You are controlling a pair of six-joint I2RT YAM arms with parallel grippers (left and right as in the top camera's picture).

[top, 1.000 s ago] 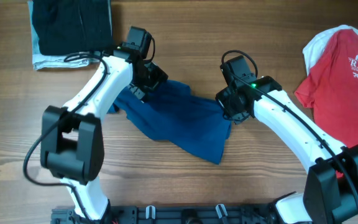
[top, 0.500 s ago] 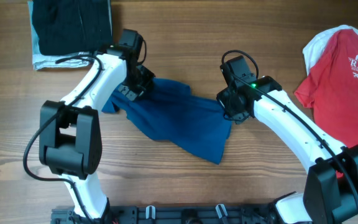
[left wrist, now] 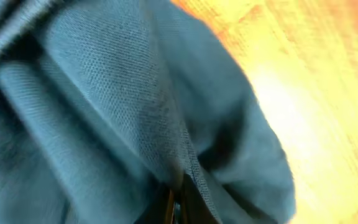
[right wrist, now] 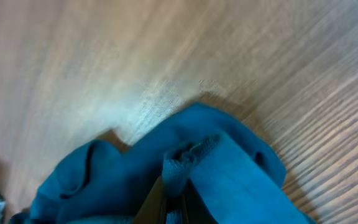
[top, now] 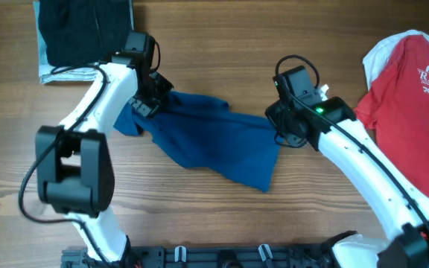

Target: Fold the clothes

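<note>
The dark blue shirt (top: 214,145) lies crumpled across the middle of the table, stretched between both arms. My left gripper (top: 149,100) is shut on its upper left edge; blue fabric (left wrist: 117,118) fills the left wrist view and folds around the closed jaws (left wrist: 178,208). At the shirt's right end my right gripper (top: 284,126) is shut on a bunched edge (right wrist: 188,158) of the cloth, pinched between the fingers (right wrist: 178,205). A red T-shirt (top: 412,85) with white lettering and white sleeves lies flat at the far right.
A pile of dark folded clothes (top: 84,30) on a pale garment sits at the back left corner. Bare wooden table (top: 222,45) runs along the back middle and in front of the blue shirt. A black rail (top: 222,257) lines the front edge.
My left gripper has closed on the blue shirt's left edge and pulled it left. The right gripper shifted slightly right with its end, and the shirt is stretched wider.
</note>
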